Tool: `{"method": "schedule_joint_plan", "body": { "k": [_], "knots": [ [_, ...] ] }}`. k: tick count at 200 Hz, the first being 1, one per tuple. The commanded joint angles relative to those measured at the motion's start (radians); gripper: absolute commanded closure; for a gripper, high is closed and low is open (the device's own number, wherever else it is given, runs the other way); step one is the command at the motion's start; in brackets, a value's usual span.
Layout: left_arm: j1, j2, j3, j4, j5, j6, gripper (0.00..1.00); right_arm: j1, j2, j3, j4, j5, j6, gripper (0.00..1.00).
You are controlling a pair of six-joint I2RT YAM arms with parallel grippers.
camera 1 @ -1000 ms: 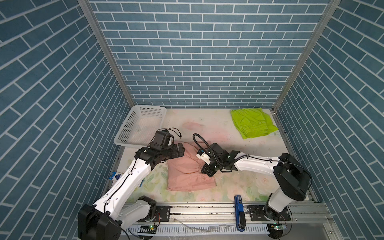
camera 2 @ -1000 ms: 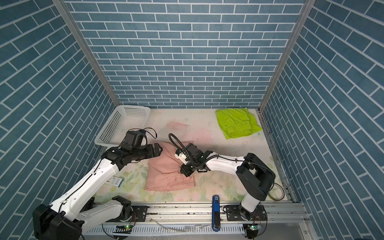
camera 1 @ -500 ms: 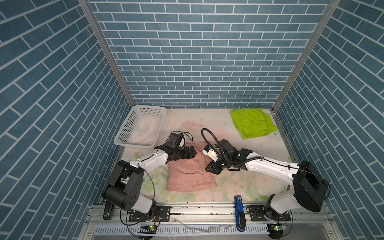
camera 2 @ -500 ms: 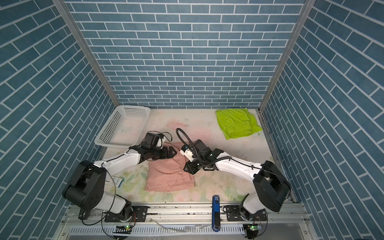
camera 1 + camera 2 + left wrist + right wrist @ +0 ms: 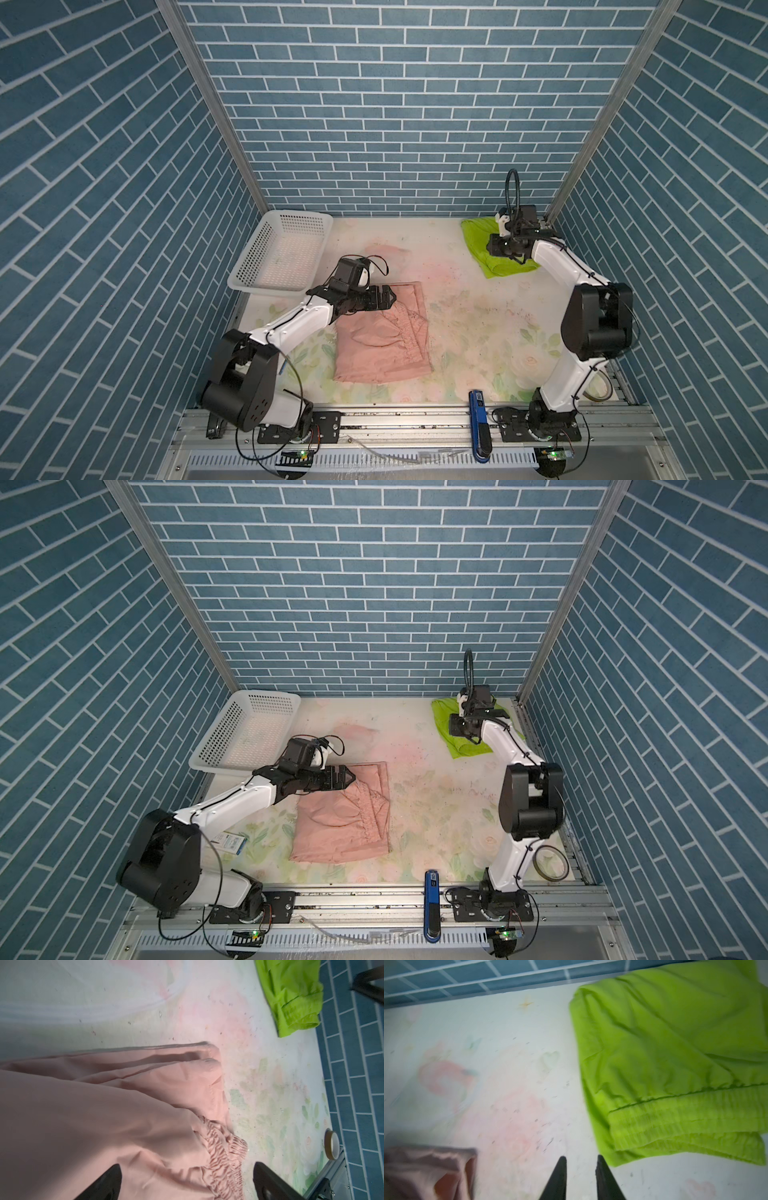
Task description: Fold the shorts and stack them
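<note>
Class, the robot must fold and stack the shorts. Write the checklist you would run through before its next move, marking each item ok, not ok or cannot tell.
1. Pink shorts folded: ok, lying in a flat bundle with the waistband showing.
2. Green shorts folded: ok, lying in the far right corner.
3. Pairs stacked: not ok, they lie well apart.
4. Left gripper free: ok, open over the pink shorts, holding nothing.
5. Right gripper free: ok, narrow gap, nothing between the fingers.
6. Right gripper's height above the green shorts: cannot tell.
</note>
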Motion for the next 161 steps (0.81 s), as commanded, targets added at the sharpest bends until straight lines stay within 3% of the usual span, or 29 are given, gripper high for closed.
{"method": "schedule_joint_plan", "body": {
  "k": [1,37,45,81,116,161],
  "knots": [
    [-0.002,-0.102,-0.006,-0.129,-0.065,0.025,0.0,-0.026,0.132,0.166,-0.114,0.02,-0.001,0.76],
    [0.018,-0.275,-0.052,-0.287,-0.24,0.005,0.0,-0.08,0.353,0.374,-0.197,0.032,0.001,0.89],
    [0.03,-0.31,-0.074,-0.297,-0.249,-0.008,0.0,-0.087,0.378,0.395,-0.201,0.03,0.0,0.95],
    [0.075,-0.418,-0.187,-0.283,-0.219,-0.039,0.0,-0.094,0.464,0.469,-0.269,0.037,-0.014,0.98],
    [0.108,-0.445,-0.213,-0.313,-0.225,-0.04,0.0,-0.095,0.446,0.378,-0.269,0.001,-0.015,1.0],
    [0.114,-0.444,-0.226,-0.297,-0.209,-0.013,0.0,-0.095,0.296,0.082,-0.158,-0.012,0.019,1.0]
  ]
}}
